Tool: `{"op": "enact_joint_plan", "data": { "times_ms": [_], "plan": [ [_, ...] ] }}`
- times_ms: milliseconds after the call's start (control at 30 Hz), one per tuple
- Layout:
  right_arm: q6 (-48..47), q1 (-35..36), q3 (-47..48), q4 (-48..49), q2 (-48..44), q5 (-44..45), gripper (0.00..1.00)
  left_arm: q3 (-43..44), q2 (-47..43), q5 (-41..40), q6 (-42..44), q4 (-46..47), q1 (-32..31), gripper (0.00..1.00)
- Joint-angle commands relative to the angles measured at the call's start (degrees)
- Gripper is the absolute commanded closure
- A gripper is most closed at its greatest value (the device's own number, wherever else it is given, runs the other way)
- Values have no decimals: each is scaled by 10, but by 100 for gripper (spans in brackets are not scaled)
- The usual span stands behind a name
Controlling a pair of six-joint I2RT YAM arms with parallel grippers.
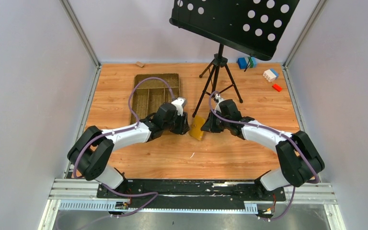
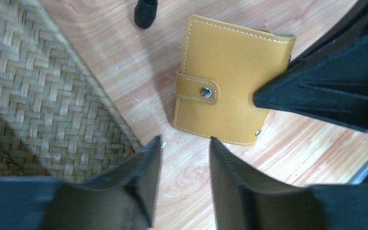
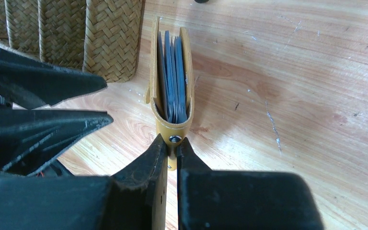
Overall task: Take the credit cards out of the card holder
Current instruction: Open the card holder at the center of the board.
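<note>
The mustard-yellow card holder (image 1: 197,127) sits mid-table between my two grippers. In the left wrist view its outer face (image 2: 230,72) shows, with the snap strap shut. In the right wrist view it (image 3: 155,72) is seen edge-on, with dark grey-blue leaves (image 3: 173,72) inside; I cannot make out single credit cards. My right gripper (image 3: 172,143) is shut on the holder's near end at a snap stud, and it also shows in the top view (image 1: 206,125). My left gripper (image 2: 186,143) is open and empty just short of the holder's near edge, and it also shows in the top view (image 1: 185,126).
The brown woven compartment tray (image 1: 155,93) lies left of the holder, close beside my left fingers (image 2: 38,96). A music stand's tripod (image 1: 218,72) stands just behind, one foot (image 2: 146,12) near the holder. Toy blocks (image 1: 270,74) lie at the back right.
</note>
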Motion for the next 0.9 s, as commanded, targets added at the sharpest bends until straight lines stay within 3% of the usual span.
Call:
{"op": "enact_joint_plan", "data": {
  "times_ms": [0,300,867],
  "plan": [
    [-13,-4,17,4,-11,-13,100,-8,-27,17,19,27,-10,44],
    [-7,5,15,21,-20,-55,100,14,-9,-28,55,9,-42,41],
    [-12,22,27,27,-1,-81,100,47,47,-13,72,32,-43,47]
  ]
}}
